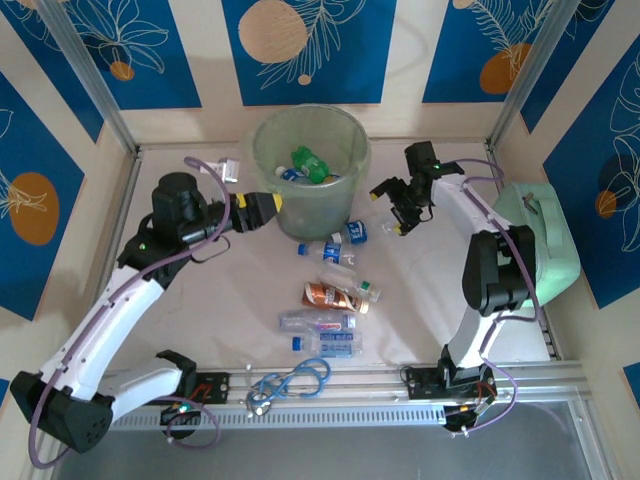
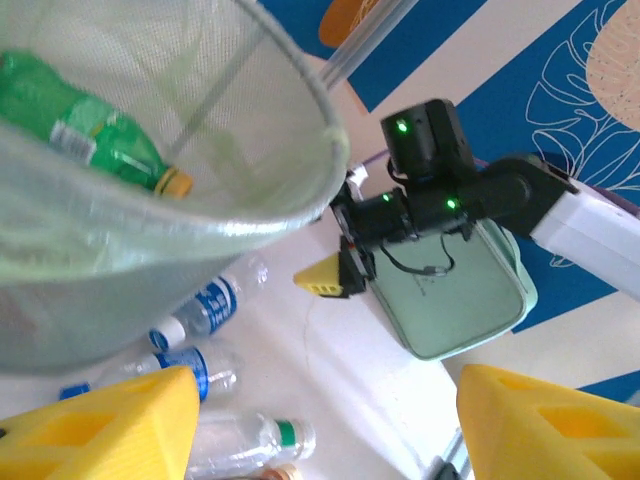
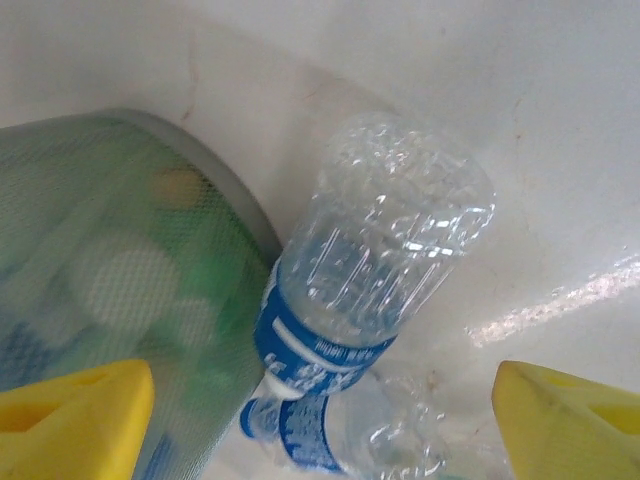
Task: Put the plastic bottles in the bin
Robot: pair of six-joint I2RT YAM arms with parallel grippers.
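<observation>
Blue panels with white leaf drawings and orange discs line the walls around a white counter [image 1: 250, 290]. The bin [image 1: 310, 170] stands upright at the far middle, and a green bottle [image 1: 312, 165] and a blue-label bottle lie inside it. The other bottles lie loose on the counter on the near side of the bin. A blue-label bottle [image 1: 358, 232] rests just beside the bin's right foot, with a small clear bottle [image 1: 330, 251] close by. A brown-orange bottle [image 1: 335, 295] lies nearer, and two flattened bottles [image 1: 318, 322] lie side by side at the near end of the group. A coiled blue cable [image 1: 295, 382] lies at the near edge, and a mint-green case [image 1: 545, 240] sits at the right

The left gripper [image 1: 268, 208] is level with the bin's left wall, and I cannot tell whether it touches. Its yellow fingers [image 2: 100, 425] stand partly apart with nothing between them. The right gripper [image 1: 400, 215] hangs right of the bin, pointing down over the blue-label bottle, which leans on the bin's base. Its fingers are spread wide to either side of that bottle and hold nothing
</observation>
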